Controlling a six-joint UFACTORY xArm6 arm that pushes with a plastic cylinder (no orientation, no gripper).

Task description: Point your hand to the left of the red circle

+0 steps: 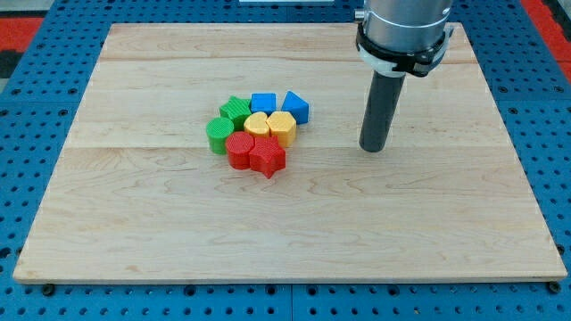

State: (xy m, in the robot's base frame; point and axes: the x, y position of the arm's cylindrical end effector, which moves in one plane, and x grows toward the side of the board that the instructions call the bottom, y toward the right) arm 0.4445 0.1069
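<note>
The red circle (238, 150) sits on the wooden board (134, 214), at the lower left of a tight cluster of blocks. A red star (268, 157) touches it on its right. A green circle (219, 134) lies just above and left of it. My tip (372, 147) is far to the right of the cluster, about level with the red circle, touching no block. The rod stands upright.
The cluster also holds a green star-like block (236, 111), a blue cube (263, 103), a blue triangle-like block (297, 107), a yellow heart-like block (258, 125) and a yellow hexagon (282, 127). Blue pegboard (36, 98) surrounds the board.
</note>
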